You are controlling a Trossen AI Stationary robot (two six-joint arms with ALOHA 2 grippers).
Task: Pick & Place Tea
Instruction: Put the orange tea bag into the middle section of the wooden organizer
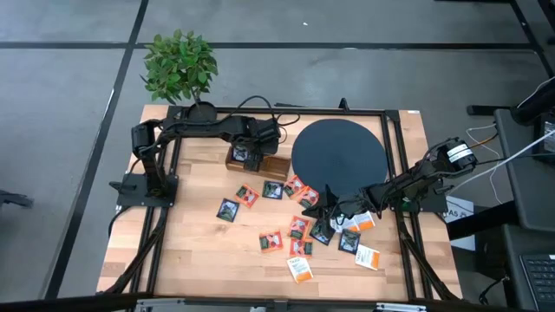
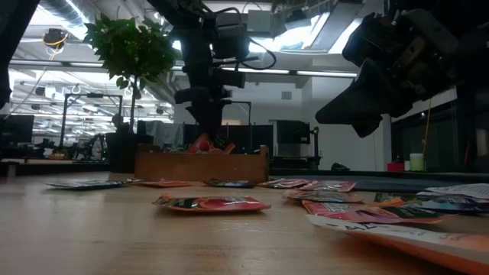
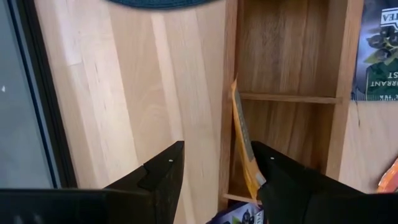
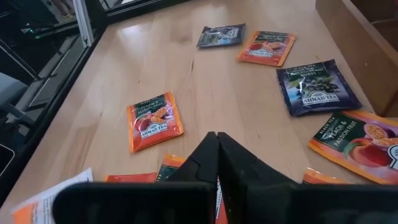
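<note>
Your left gripper [image 3: 214, 168] hangs over the wooden tray [image 1: 257, 159] at the back of the table [image 1: 195, 247], fingers spread, straddling the tray's outer wall. An orange sachet [image 3: 244, 140] stands on edge inside a compartment, leaning against that wall; whether the inner finger touches it you cannot quite tell from the wrist view. The tray is plain brown wood with thin dividers and square corners, and a dark sachet [image 3: 376, 53] lies flat just beside its far wall.

Your right gripper [image 4: 216, 149] is pinched shut on nothing, held above the scatter of tea sachets [image 1: 299, 227] near the front edge of the black disc [image 1: 338, 156]. The sachets are thin, glossy, square packets, lying flat and mostly apart from each other: an orange one [image 4: 154, 121] sits alone with bare wood around it, a dark blue one [image 4: 317, 87] and a peach-printed one [image 4: 357, 143] lie close together nearer the tray. A few more packets [image 1: 238, 202] lie toward the middle of the table.

You have open wood on the front left of the table and along the left rail. The disc is matte and round, touching the tray's end. A potted plant [image 1: 180, 68] stands at the back left corner, beyond the frame.
</note>
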